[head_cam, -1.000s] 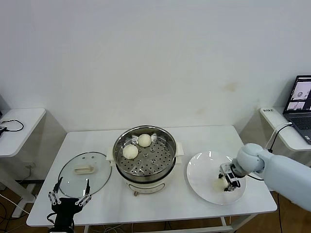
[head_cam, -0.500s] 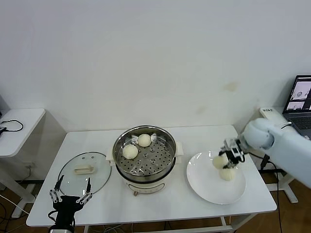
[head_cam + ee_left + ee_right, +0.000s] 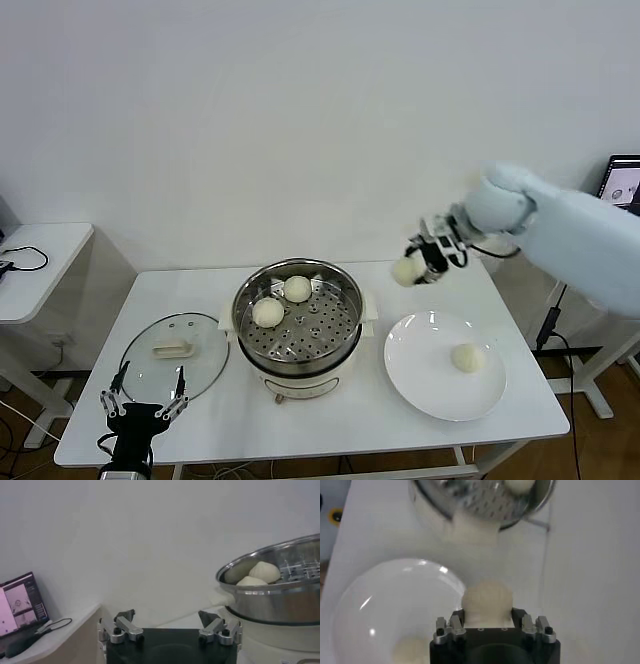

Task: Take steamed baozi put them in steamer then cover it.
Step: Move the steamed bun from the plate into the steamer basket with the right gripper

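My right gripper (image 3: 418, 262) is shut on a cream-white baozi (image 3: 405, 270) and holds it in the air above the table, between the steamer and the white plate (image 3: 420, 375). The wrist view shows the same baozi (image 3: 487, 601) clamped between the jaws. The steel steamer (image 3: 345, 299) stands mid-table with two baozi (image 3: 267, 312) (image 3: 296, 289) on its perforated tray. One more baozi (image 3: 466, 357) lies on the plate. The glass cover (image 3: 200, 368) lies flat on the table left of the steamer. My left gripper (image 3: 146, 394) hangs open at the table's front left corner, holding nothing.
A small side table (image 3: 40, 260) with a cable stands at the left. A laptop (image 3: 625, 185) sits on another table at the far right. The steamer's rim (image 3: 260, 582) rises some way to the right of the left gripper.
My right gripper lifted a baozi off the plate and carried it up and left toward the steamer. One baozi stayed on the plate. The left arm has not moved.
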